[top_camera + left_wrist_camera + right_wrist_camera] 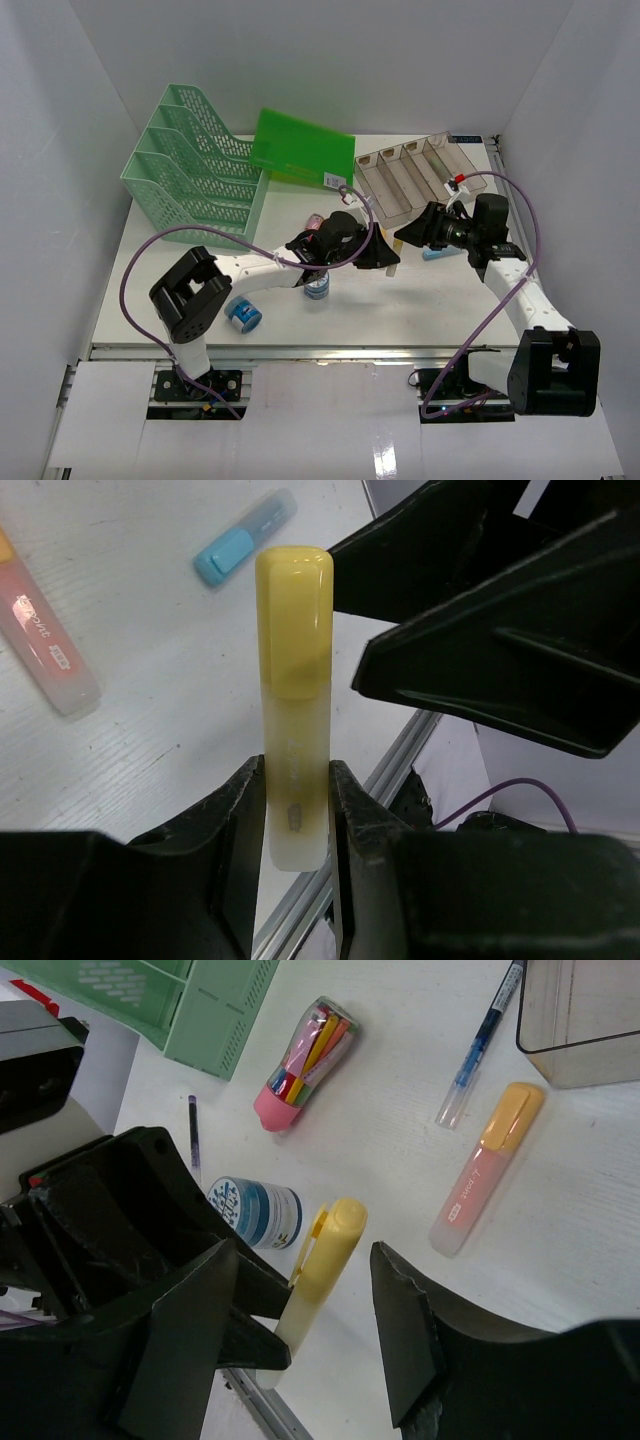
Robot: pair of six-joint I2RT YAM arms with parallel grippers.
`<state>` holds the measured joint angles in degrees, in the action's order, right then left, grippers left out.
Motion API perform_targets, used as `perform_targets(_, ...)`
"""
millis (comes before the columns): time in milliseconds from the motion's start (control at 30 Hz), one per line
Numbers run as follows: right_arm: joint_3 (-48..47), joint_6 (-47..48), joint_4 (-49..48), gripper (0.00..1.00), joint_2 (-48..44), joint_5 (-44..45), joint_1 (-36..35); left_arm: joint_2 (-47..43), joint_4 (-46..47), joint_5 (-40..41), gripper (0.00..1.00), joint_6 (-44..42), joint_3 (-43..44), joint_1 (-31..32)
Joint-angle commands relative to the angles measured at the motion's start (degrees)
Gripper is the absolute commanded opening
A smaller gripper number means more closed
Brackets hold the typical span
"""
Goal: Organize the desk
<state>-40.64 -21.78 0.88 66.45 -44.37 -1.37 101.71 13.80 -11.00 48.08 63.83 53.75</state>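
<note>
Bench [430, 300] is lying beneath both arms, running from the near rail to the far wall. Left claw [297, 780] is pinching a highlighter [293, 630] above it. Right claw [305, 1260] is standing open around the cap, not touching; it should be closing squarely on the cap before the left one is letting go.

This looks like a robotics lab with a small test cell, not a real office. The white desk [420, 300] has metal rail edges, and plain white walls [60, 150] close it in on three sides. A left arm [250, 268] and a right arm [525, 305] are bolted at its near edge, with loose purple cables [126, 283]. Office stationery is there too: a mint-green file rack [190, 170], a clear tray [372, 185] and a yellow highlighter [295, 680].
</note>
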Motion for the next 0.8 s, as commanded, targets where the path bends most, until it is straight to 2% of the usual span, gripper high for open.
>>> perform_targets(0,-2.4,-3.2,-2.5,0.61,1.8,2.3,-0.7,-0.4,3.7,-1.1,0.03,1.2,2.6,0.4)
perform_targets(233,-2.6,-3.2,-2.7,0.50,2.4,2.5,-1.6,0.9,3.9,-2.0,0.03,1.2,4.5,0.7)
perform_targets(267,-2.5,-3.0,-2.6,0.42,2.5,3.0,-1.8,1.1,3.8,-1.9,0.03,1.3,4.7,0.7)
perform_targets(433,-3.4,-2.1,-1.8,0.32,3.4,3.3,-2.0,1.9,3.8,-2.5,0.07,1.6,5.3,0.7)
perform_targets(500,-3.8,-1.5,-1.7,0.24,3.6,3.3,-2.1,2.0,3.8,-2.7,0.12,1.6,5.2,0.7)
perform_targets(533,-3.8,-0.9,-1.7,0.19,3.6,3.3,-2.1,2.0,3.8,-2.7,0.23,1.6,5.1,0.7)
perform_targets(600,-4.0,0.1,-1.6,0.14,3.4,3.5,-2.1,1.5,3.7,-2.6,0.54,1.6,4.7,0.7)
perform_targets(633,-4.3,1.1,-1.4,0.11,3.3,3.8,-2.1,1.1,3.4,-2.4,0.65,1.4,4.5,0.7)
perform_targets(767,-6.6,8.0,1.2,0.08,2.3,6.8,-1.9,-1.4,0.9,-0.6,0.94,-1.7,3.3,0.6)
